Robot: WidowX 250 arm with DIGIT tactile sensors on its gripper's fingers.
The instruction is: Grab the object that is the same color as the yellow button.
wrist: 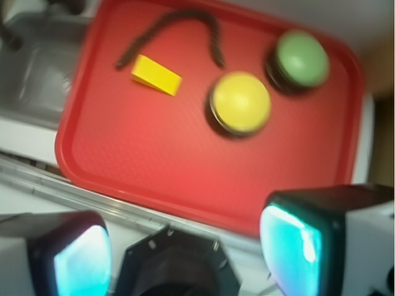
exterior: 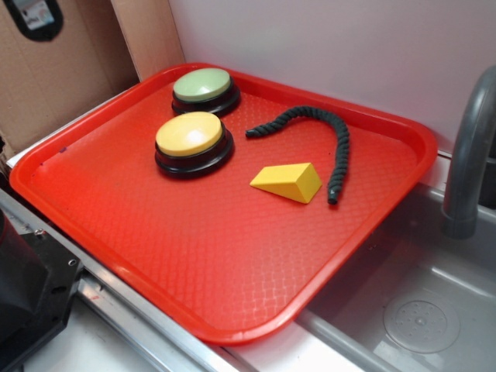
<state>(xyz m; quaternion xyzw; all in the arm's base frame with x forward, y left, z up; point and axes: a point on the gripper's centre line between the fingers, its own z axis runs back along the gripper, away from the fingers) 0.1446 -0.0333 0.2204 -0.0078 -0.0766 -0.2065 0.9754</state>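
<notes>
Yellow wedge (exterior: pixel 288 182) beside yellow button (exterior: pixel 190 134)

No readable text, label on cardboard (exterior: pixel 35 15) too blurred (top left)

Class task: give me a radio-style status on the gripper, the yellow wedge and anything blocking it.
Gripper open, empty, short of the tray. Yellow wedge untouched on tray, between yellow button and rope. Approach from above unobstructed.
</notes>
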